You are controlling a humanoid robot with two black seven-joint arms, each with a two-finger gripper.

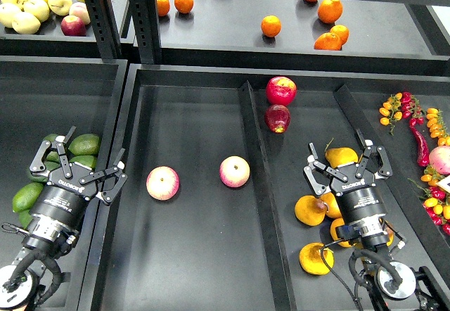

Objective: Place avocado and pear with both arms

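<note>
Head view shows the left claw point(86, 162) spread wide and empty at the lower left of the frame, poised over a heap of avocados; the nearest avocado point(84, 143) lies just above its fingers. At the lower right, the right claw point(349, 159) is likewise spread and empty, straddling a pear point(341, 156) at the top of a cluster. Both fruits look firm, smooth-skinned and fairly light (likely slippery on rounded sides), so I judge a grip across the widest middle safest, squeezing gently to avoid bruising or a roll.
</note>
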